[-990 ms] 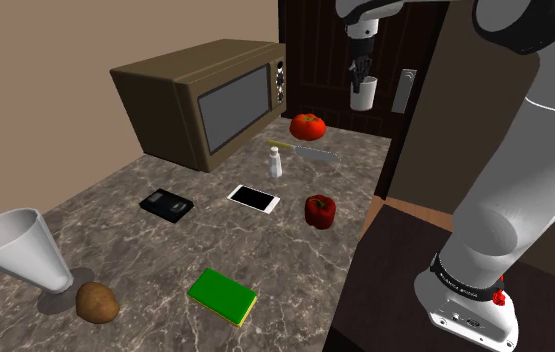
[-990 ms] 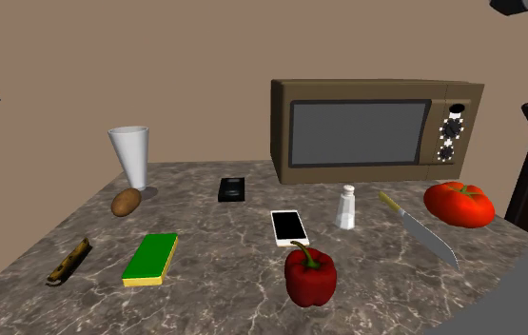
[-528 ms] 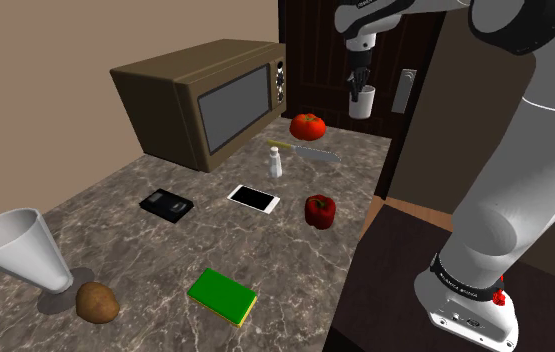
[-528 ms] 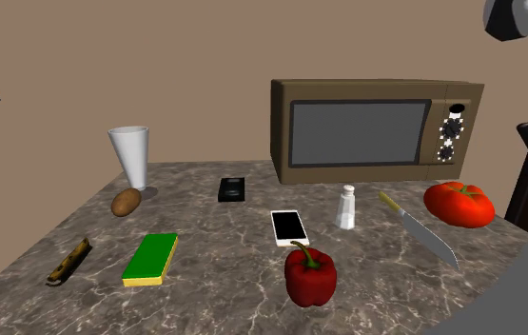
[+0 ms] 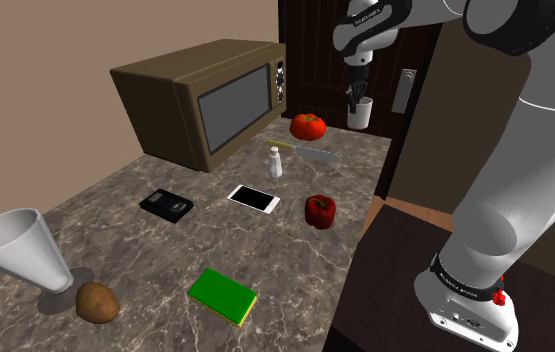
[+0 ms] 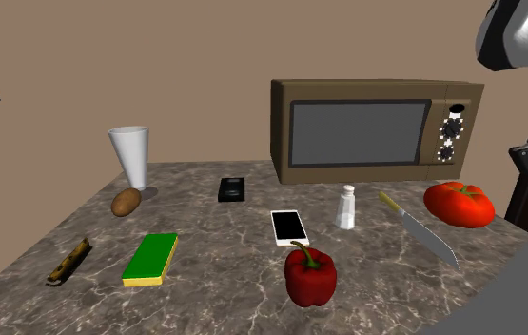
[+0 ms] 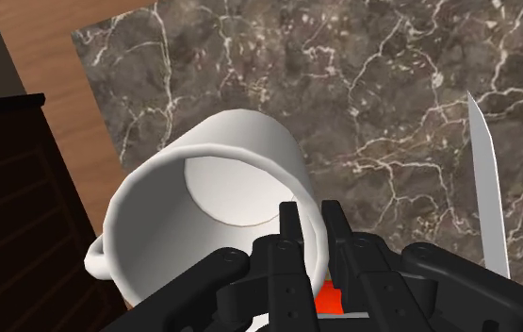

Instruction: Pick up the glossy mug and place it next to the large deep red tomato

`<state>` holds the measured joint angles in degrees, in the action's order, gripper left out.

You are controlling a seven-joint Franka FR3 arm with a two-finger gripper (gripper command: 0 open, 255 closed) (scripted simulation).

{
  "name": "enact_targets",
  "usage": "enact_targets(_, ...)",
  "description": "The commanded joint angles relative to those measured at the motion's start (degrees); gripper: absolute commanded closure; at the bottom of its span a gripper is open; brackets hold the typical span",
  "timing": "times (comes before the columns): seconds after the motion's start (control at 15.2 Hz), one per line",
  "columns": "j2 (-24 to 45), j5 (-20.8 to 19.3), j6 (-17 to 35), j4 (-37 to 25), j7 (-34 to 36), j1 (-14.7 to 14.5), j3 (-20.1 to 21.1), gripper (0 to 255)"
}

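In the last second I have brought the tool (image 5: 356, 97) down and a little toward the tomato (image 5: 307, 125). It is pinched shut on the rim of the white glossy mug (image 5: 360, 114), one finger inside and one outside. The mug hangs in the air over the desk's far corner, near the tomato, so I judge only the final lowering and release remain. The desk (image 5: 295, 262) is dark veined stone, with a microwave (image 5: 205, 100) and a knife (image 5: 312, 152) toward that corner, tan walls (image 5: 65, 40), a dark panelled door (image 5: 315, 50) behind and a wooden floor (image 7: 71, 123).
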<state>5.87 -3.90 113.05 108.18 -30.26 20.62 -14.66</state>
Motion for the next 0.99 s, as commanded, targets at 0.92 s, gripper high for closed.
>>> enact_targets(0.92, 4.06, 0.80, 10.67, 6.67, 0.05, 0.32, 0.04, 255)
